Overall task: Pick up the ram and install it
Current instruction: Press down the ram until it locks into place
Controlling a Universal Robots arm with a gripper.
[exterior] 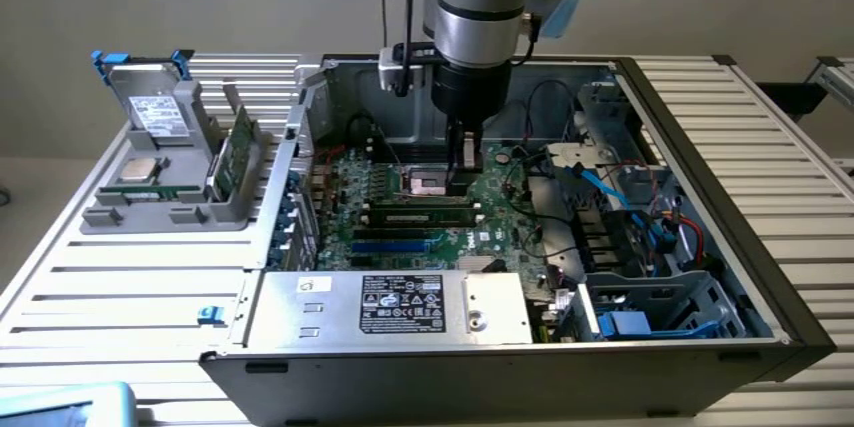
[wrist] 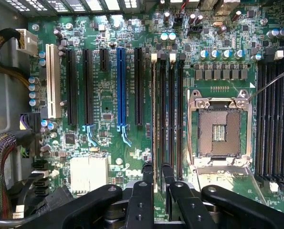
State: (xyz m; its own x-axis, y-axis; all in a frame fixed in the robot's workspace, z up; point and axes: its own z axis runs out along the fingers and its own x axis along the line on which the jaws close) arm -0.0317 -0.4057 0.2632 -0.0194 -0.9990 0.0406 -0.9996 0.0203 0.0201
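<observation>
a: where's the gripper [exterior: 465, 182] right now?

b: i've got it down inside the open black computer case [exterior: 747, 197], over one end of the long black memory slots [wrist: 163, 109], just beside the bare silver processor socket [wrist: 219, 126]. i can't tell whether it has hold of anything.

a: and the ram?

b: a thin green circuit-board stick [exterior: 238, 152] stands on edge in the grey plastic fixture [exterior: 147, 215] on the bench [exterior: 774, 147], well apart from the gripper, outside the case. but the ram already stands in a memory slot in the case, under the gripper, so i judge the pick-up done. seating it calls for its edge lined up squarely along that slot.
</observation>
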